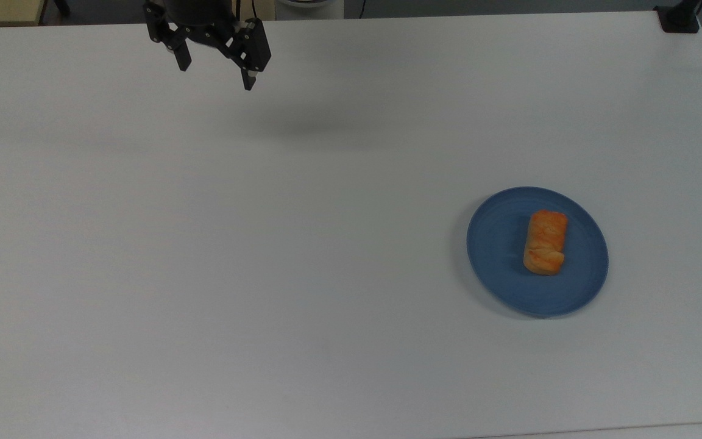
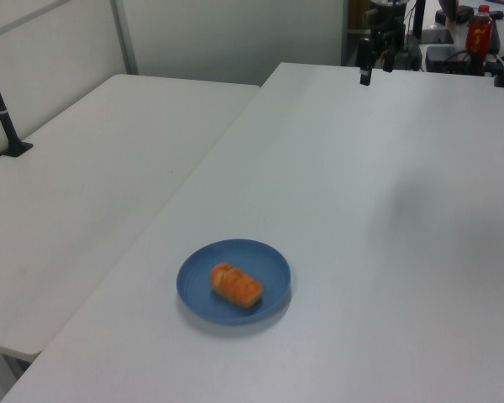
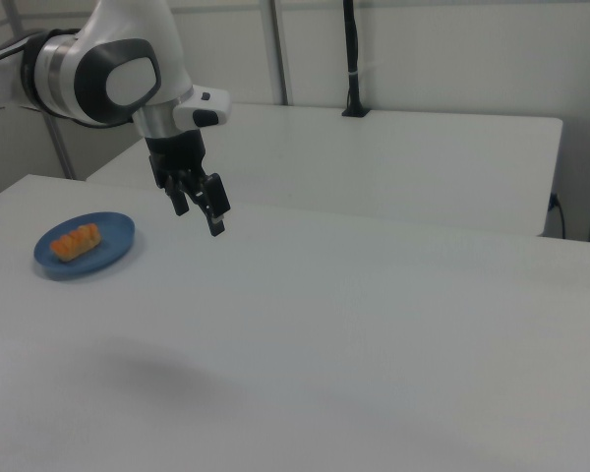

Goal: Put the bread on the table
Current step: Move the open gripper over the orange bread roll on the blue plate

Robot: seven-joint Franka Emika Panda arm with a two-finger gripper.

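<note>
The bread (image 1: 546, 242), a small golden-orange twisted roll, lies on the round blue plate (image 1: 491, 244) at the top view's right. My gripper (image 1: 216, 73) hangs open and holds nothing above the white table (image 1: 265, 244), near its far edge at the top view's upper left and far from the plate. In the left view the bread (image 2: 235, 285) rests on the plate (image 2: 265, 256) near the front, with the gripper (image 2: 376, 71) far behind it. In the right view the gripper (image 3: 199, 214) hovers to the right of the plate (image 3: 113, 231) and the bread (image 3: 76, 241).
A second white table (image 2: 84, 168) stands alongside, with a black post (image 2: 4, 117) clamped to it. A black clamp (image 1: 677, 18) sits at the table's corner in the top view's upper right. A red bottle (image 2: 480, 29) stands beyond the far edge.
</note>
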